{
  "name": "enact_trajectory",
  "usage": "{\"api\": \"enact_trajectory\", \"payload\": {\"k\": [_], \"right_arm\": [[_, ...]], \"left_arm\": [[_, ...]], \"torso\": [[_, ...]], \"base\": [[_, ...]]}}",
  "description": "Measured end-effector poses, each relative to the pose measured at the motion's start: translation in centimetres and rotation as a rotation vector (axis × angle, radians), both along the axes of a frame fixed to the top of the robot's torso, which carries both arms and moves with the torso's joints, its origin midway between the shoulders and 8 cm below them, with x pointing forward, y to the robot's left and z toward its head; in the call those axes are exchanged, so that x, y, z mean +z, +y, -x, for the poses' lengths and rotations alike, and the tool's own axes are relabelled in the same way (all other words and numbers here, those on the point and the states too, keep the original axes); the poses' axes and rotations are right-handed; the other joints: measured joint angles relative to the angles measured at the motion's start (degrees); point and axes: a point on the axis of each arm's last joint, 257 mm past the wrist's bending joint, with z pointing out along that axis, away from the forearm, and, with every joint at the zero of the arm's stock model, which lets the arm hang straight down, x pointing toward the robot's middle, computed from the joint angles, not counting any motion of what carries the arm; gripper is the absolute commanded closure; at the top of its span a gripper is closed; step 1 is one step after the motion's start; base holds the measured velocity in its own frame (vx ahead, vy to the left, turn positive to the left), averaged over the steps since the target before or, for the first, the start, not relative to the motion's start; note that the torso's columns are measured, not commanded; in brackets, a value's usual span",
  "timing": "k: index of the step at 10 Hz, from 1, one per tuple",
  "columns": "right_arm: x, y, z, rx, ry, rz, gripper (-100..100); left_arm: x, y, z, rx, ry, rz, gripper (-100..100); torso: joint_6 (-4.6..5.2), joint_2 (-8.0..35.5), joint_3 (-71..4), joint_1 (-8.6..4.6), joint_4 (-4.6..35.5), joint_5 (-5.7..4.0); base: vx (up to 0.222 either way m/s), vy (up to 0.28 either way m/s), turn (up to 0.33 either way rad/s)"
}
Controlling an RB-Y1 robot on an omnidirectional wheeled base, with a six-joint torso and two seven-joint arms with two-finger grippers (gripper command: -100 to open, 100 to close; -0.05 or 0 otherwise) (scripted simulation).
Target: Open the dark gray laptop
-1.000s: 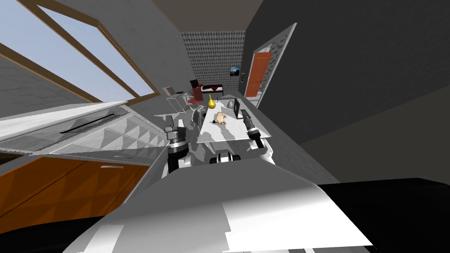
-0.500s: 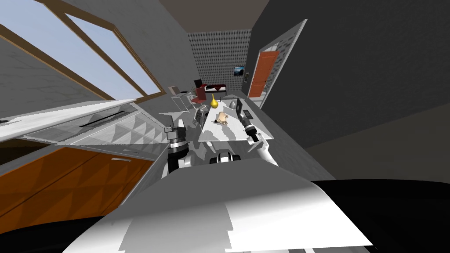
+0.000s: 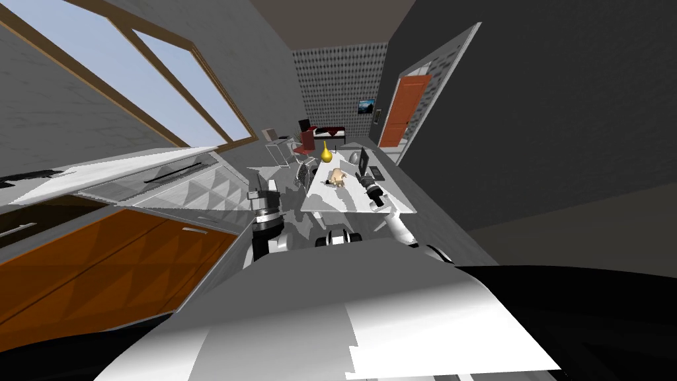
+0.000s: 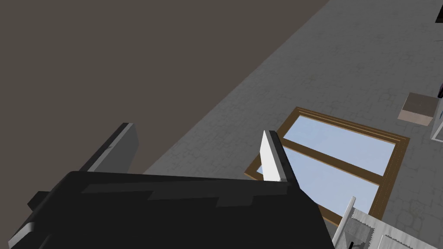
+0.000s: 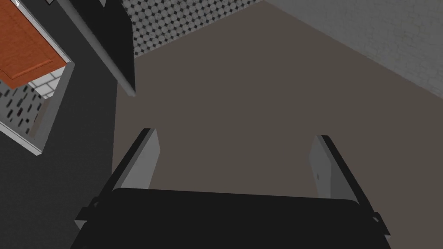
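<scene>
The dark laptop sits on the far right part of the white table, its lid standing up from the base. My right gripper is over the table just in front of the laptop. In the right wrist view the right gripper is open and empty, aimed up at the ceiling. A dark flat panel with a grey edge lies beyond one finger; I cannot tell whether it is the lid. My left gripper hangs to the left of the table, open and empty.
On the table stand a yellow vase, a tan toy and a grey rounded object. A wire chair is at its left side, a red chair beyond. Orange-fronted cabinets run along my left. An orange door is far right.
My head view has swung, so the whole scene has slid to the right. My right arm has drawn back over the table from beside the laptop to in front of it. The left arm holds still.
</scene>
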Motion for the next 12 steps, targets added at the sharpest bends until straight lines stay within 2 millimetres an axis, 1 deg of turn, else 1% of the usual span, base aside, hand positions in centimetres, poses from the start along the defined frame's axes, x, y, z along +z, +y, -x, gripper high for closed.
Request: {"api": "enact_trajectory", "payload": {"k": [3,4,7,8,9,12], "right_arm": [[-1.5,-1.0,-1.9,-0.045,0.040,0.115,-100],[-1.7,-1.6,-2.5,-0.060,0.051,0.163,-100],[-2.5,-2.7,-4.2,-0.101,0.078,0.261,-100],[-3.1,-3.4,-4.9,-0.120,0.092,0.305,-100],[-3.2,-3.7,-5.3,-0.130,0.100,0.334,-100],[-3.3,-6.1,-7.1,-0.197,0.136,0.473,-100]], "left_arm": [[0.0,0.0,0.0,0.000,0.000,0.000,0],[0.0,0.0,0.0,0.000,0.000,0.000,0],[0.0,0.0,0.0,0.000,0.000,0.000,0],[0.0,0.0,0.0,0.000,0.000,0.000,0],[0.0,0.0,0.0,0.000,0.000,0.000,0],[0.0,0.0,0.0,0.000,0.000,0.000,0]], "torso": [[0.01,0.00,0.00,0.02,0.00,0.00],[-0.01,0.00,0.00,0.02,0.00,0.01],[0.01,0.00,0.00,0.00,0.00,0.00],[-0.01,0.00,0.00,0.00,0.00,0.00],[0.02,0.01,0.01,0.00,0.00,0.00],[0.01,0.00,0.00,0.00,0.00,0.00]], "base": [[-0.004,-0.013,0.077],[-0.003,-0.011,0.047],[-0.004,-0.012,0.075],[-0.003,-0.013,0.054],[-0.003,-0.013,0.074],[-0.005,-0.016,0.094]]}}
